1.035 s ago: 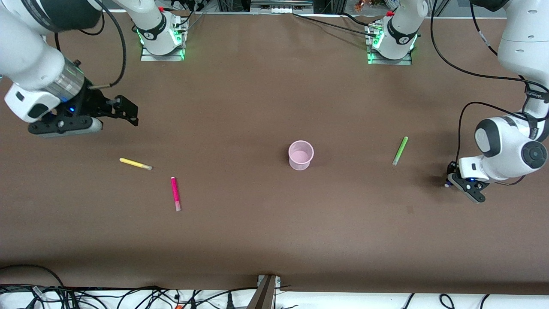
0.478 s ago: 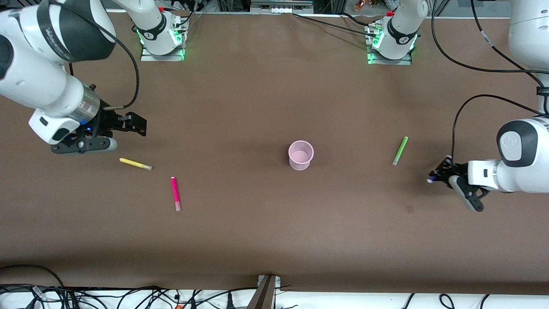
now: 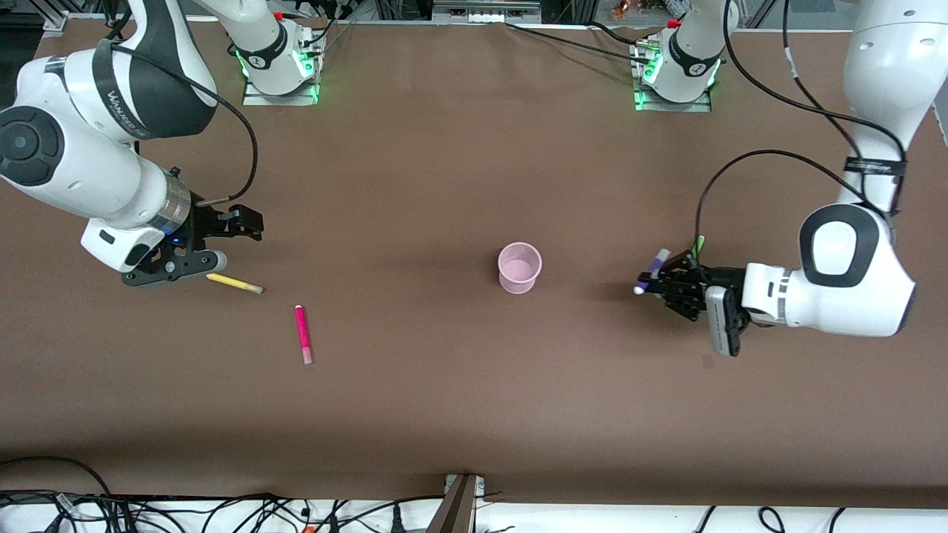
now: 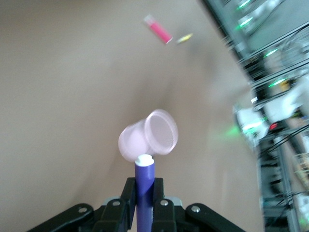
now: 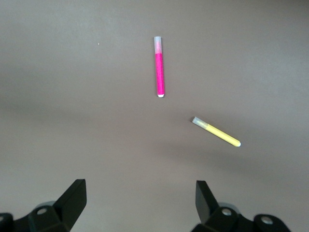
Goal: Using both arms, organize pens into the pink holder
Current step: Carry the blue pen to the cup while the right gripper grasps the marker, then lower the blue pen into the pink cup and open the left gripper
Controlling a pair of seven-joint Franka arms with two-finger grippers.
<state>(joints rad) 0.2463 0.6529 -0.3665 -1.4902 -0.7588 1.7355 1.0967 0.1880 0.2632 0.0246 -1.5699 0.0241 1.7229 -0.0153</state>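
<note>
Left gripper (image 3: 655, 277) is clamping the purple pen (image 4: 144, 193), long axis aiming at the holder (image 3: 519, 267).
Right gripper (image 5: 137, 200) is gaping wide over the table beside the yellow pen (image 3: 233, 283).

The pink holder (image 3: 519, 267) is standing upright on the surface, between my two arms' ends, nearer the left one, its translucent mouth open. I am holding the purple pen (image 3: 653, 266) in my left claw (image 3: 655, 280), pinched between the fingers, its pale cap pointing toward the holder. The light green pen (image 3: 698, 244) is lying mostly hidden under that claw. The yellow pen (image 3: 234, 282) is lying flat toward my right arm's end, one end under my spread right claw (image 3: 222, 238). The magenta pen (image 3: 302, 334) is lying near it, closer to the front camera.
</note>
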